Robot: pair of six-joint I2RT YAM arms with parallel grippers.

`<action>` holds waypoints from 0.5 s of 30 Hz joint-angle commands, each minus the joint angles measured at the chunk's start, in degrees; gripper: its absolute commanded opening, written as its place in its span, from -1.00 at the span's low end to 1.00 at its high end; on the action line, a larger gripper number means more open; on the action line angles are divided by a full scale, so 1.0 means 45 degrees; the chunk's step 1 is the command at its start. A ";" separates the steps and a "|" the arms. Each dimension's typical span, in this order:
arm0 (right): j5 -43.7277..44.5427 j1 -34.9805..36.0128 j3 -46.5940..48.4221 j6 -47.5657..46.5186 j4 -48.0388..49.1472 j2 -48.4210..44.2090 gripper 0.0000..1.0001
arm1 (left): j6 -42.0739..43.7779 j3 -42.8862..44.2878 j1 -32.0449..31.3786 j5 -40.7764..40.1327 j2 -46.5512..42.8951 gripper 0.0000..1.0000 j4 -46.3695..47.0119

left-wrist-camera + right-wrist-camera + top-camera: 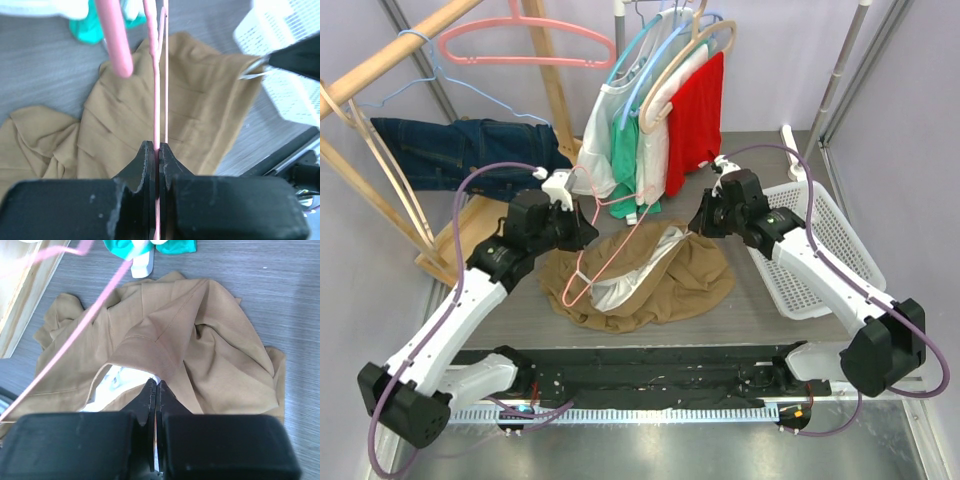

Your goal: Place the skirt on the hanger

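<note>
A tan skirt [660,275] with white lining lies crumpled on the table's middle. My left gripper [582,232] is shut on a thin pink wire hanger [605,250], which slants down over the skirt's left part. In the left wrist view the hanger [156,100] runs straight out from my shut jaws [157,147] above the skirt [200,115]. My right gripper [703,222] is shut on the skirt's waistband edge and lifts it a little. In the right wrist view the jaws [156,386] pinch the tan fabric [200,340] and its white lining [115,382]; the hanger [80,330] crosses the left.
A white plastic basket [810,250] stands at the right. Clothes on hangers [670,110] hang from a rack behind the skirt. A wooden rack [410,60] at the left holds a pink hanger [525,45] and blue jeans [460,150].
</note>
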 commanded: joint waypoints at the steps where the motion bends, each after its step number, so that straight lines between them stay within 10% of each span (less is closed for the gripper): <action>1: -0.1119 -0.0237 0.0234 -0.0178 0.0375 0.0085 -0.98 | 0.0189 0.0472 0.0059 0.0753 -0.1242 -1.00 0.0423; 15: -0.1648 -0.0588 -0.0079 0.0740 0.0727 0.0241 -0.98 | 0.2472 0.0470 0.0059 0.5031 -0.2689 -1.00 -0.0998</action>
